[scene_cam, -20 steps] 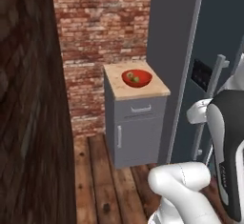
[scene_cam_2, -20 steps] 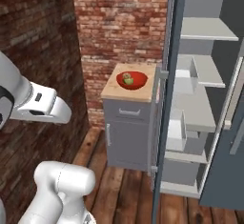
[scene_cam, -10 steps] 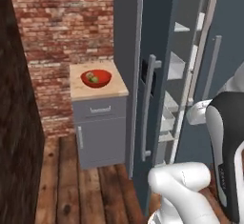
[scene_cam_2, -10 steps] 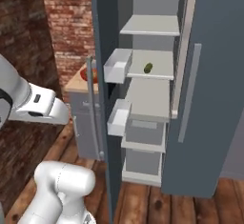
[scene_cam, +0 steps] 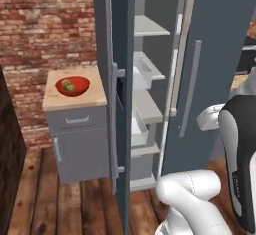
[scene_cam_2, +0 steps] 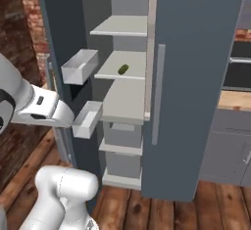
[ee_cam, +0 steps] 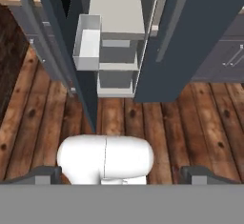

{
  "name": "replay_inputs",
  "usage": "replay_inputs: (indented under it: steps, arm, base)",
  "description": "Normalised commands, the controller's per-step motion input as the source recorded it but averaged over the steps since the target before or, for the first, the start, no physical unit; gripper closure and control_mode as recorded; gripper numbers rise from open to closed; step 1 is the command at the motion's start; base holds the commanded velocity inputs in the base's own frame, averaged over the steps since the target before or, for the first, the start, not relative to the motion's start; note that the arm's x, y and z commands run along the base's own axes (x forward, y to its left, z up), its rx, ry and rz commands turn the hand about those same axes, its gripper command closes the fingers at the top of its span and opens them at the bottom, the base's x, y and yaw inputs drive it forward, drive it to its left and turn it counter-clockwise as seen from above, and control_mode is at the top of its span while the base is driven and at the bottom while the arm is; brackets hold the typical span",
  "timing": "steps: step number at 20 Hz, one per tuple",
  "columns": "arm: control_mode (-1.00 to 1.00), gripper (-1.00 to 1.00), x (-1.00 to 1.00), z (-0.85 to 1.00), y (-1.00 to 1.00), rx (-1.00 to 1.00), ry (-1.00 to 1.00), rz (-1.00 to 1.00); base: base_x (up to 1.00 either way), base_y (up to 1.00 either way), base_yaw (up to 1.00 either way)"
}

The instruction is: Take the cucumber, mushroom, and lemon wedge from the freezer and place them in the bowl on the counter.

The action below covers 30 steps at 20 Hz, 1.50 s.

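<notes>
While the freezer (scene_cam: 120, 79) stood open, the red bowl (scene_cam: 72, 86) sat on the counter (scene_cam: 75, 101) beside it. On a freezer shelf lay the stubby dark green cucumber (scene_cam_2: 123, 69). Facing the freezer's base, the gripper (ee_cam: 122, 174) hung with jaws spread wide, holding nothing.

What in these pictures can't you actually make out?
- Bowl contents, left base view: too small; a greenish piece, nothing certain.
- Freezer shelves, left base view: largely hidden by its door.
- Cucumber, right base view: just a small dark speck.
- Tool, hand view: open, tips in view but just small dark shapes.
</notes>
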Motion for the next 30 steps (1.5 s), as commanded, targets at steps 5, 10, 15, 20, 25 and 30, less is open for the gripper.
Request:
replay_inputs:
  steps: [5,10,15,20,25,30]
  arm:
    - [1.0,-1.0,0.0,0.0,0.0,0.0,0.0,0.0]
    - [1.0,-1.0,0.0,0.0,0.0,0.0,0.0,0.0]
    - [1.0,-1.0,0.0,0.0,0.0,0.0,0.0,0.0]
    - [1.0,-1.0,0.0,0.0,0.0,0.0,0.0,0.0]
    - [1.0,-1.0,0.0,0.0,0.0,0.0,0.0,0.0]
    - [1.0,-1.0,0.0,0.0,0.0,0.0,0.0,0.0]
  base:
    - [0.19,-0.62,0.01]
    - [0.63,-0.35,0.01]
    - [0.71,0.0,0.0]
    - [0.3,-0.17,0.05]
    - [0.34,-0.32,0.05]
    - [0.54,-0.07,0.0]
